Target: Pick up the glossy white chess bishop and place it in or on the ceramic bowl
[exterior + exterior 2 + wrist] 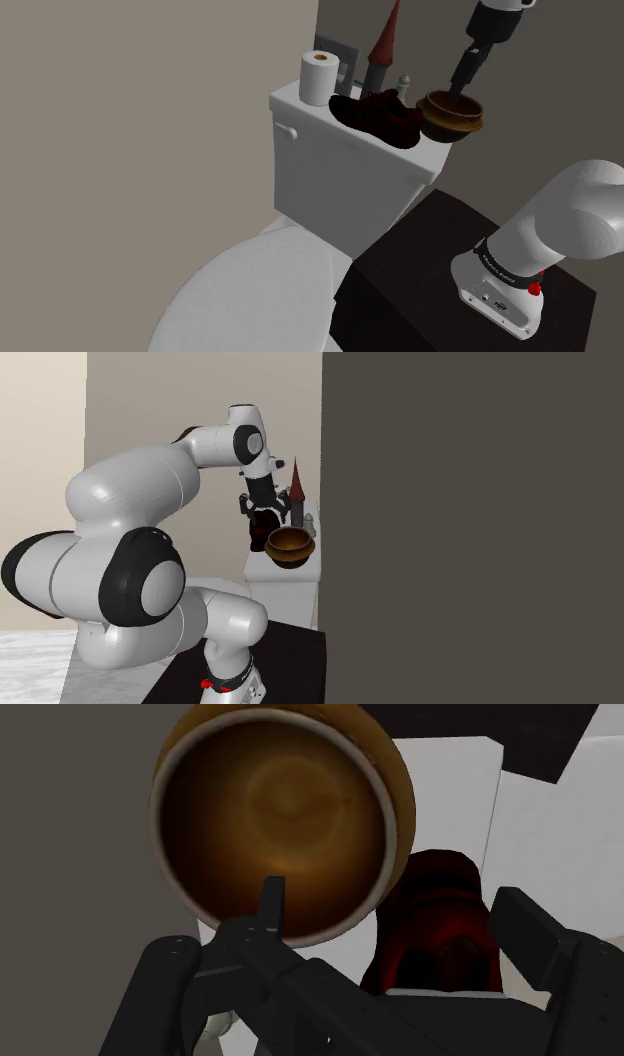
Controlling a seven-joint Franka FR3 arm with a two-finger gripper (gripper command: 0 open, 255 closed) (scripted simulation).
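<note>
shoulder view, one bowl (pixel 452 115), one bishop (pixel 404 82)

My arm (pixel 150 502): white, dark-jointed, folded at the elbow. My gripper (pixel 460 90): black, at two o'clock in the shoulder view, pointing toward seven; fingers (pixel 272 909) apart.

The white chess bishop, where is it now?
In the shoulder view, the white chess bishop stands on the toilet tank lid, between the dark red pointed tower and the brown bowl.

No writing or label can be read.
</note>
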